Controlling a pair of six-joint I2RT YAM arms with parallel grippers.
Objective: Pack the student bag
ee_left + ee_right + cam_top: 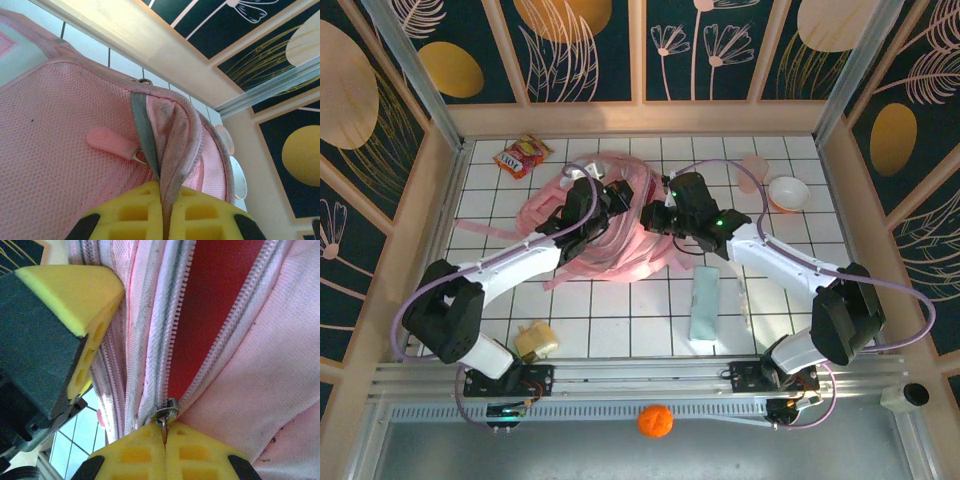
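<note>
The student bag [625, 245] lies mid-width on the table [620, 320], nearer its far edge, its body largely hidden under both arms. The left gripper [165, 212] is pressed together on a fold of the bag's pink rim. The right gripper [165, 452] pinches the zip pull [167, 416], whose tab is buried between the pads. Something red shows through the parted zip, but I cannot tell what it is.
</note>
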